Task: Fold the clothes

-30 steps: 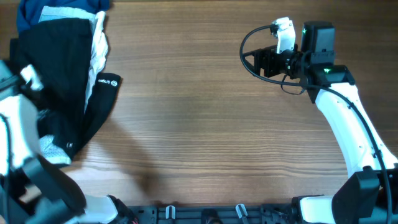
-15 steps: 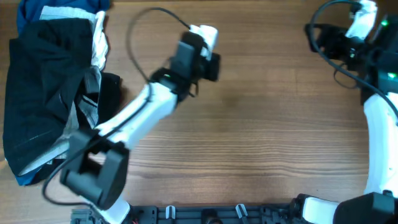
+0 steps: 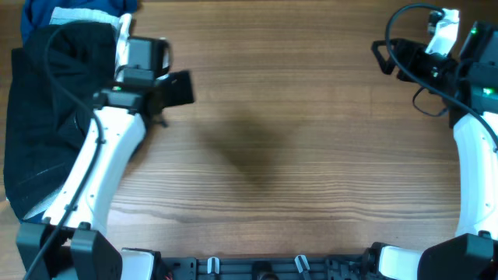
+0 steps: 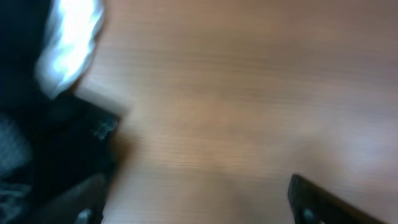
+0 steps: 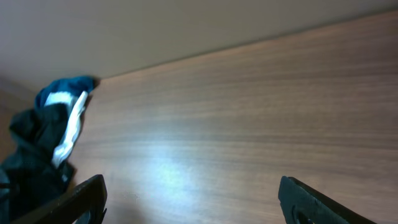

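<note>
The black shorts [image 3: 47, 132] lie crumpled at the table's left edge, and they show as dark cloth [image 4: 25, 93] on the left of the blurred left wrist view. They also appear far off in the right wrist view [image 5: 31, 162]. My left gripper [image 3: 180, 88] hovers just right of the pile, over bare wood. It is open [image 4: 196, 208] with nothing between its fingers [image 4: 311, 202]. My right gripper [image 3: 387, 56] is at the far right back corner, well away from the shorts. It is open and empty [image 5: 193, 205].
A blue garment [image 3: 39, 14] and white cloth [image 3: 123, 48] lie at the pile's back edge. A narrow black piece with a pale mark [image 4: 93, 134] sticks out beside the left fingers. The wooden table [image 3: 296, 155] stretches between the arms.
My left arm has swung from the table's middle back to the left, beside the pile, and its jaws have opened. The right arm moved to the far right corner and stays there.
</note>
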Action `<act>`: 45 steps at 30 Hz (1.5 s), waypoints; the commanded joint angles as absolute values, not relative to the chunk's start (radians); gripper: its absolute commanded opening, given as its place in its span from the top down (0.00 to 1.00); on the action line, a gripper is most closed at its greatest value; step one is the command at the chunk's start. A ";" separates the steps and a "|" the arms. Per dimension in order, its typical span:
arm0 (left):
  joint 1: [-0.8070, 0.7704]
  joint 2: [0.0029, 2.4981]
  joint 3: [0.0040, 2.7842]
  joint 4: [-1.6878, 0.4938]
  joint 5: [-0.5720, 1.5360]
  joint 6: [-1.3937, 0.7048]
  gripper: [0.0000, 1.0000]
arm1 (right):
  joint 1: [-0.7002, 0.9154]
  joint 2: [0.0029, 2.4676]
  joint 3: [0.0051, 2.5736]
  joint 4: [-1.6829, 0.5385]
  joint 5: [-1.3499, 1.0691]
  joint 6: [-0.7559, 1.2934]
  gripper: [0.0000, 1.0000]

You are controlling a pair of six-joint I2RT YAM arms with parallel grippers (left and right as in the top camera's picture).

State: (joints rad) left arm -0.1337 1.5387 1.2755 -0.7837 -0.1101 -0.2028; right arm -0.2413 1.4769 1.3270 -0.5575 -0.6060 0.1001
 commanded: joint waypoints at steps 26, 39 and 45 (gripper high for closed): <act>0.081 1.695 1.388 -0.863 -0.105 -0.076 0.96 | 0.002 1.639 1.336 -0.390 -0.577 0.109 0.15; -0.656 1.681 1.388 -0.417 -0.003 -0.171 0.96 | -0.375 1.633 1.338 -0.184 -0.784 0.246 0.25; -0.771 1.683 1.388 -0.276 0.104 -0.192 0.96 | -0.464 1.633 1.338 -0.168 -0.840 0.246 0.25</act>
State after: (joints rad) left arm -0.7269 1.7065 1.3682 -0.3054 0.0380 -0.1673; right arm -0.4644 1.6291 1.3266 -0.1711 -0.7868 0.2390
